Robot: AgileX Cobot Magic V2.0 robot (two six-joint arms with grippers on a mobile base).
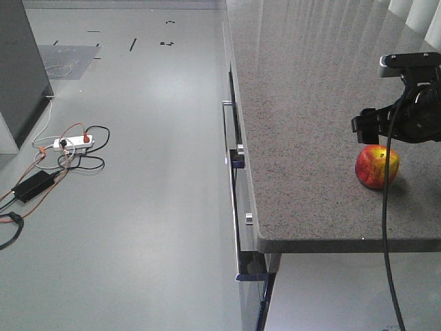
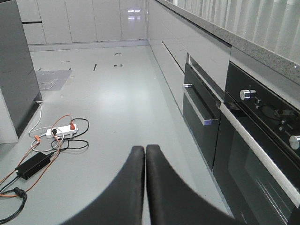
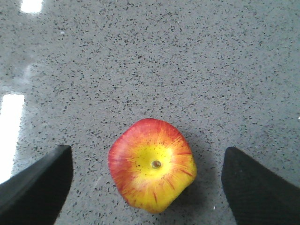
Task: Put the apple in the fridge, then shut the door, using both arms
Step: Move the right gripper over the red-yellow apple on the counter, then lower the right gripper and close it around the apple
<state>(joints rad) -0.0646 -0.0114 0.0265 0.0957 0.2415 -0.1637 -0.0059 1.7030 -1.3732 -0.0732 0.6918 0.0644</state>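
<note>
Front view — speckled counter (image 1: 310, 138) is carrying the apple (image 1: 377, 166) near its front edge, right arm (image 1: 412, 114) hanging just above. Left wrist: left gripper (image 2: 145, 152) is sitting clenched, empty, over grey floor (image 2: 117, 103). Right wrist — right gripper (image 3: 146, 154) is straddling the apple, spread wide; lowering centred before closing seems wise.

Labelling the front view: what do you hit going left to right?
Dark grey unit → power strip → drawer handle → apple.
</note>
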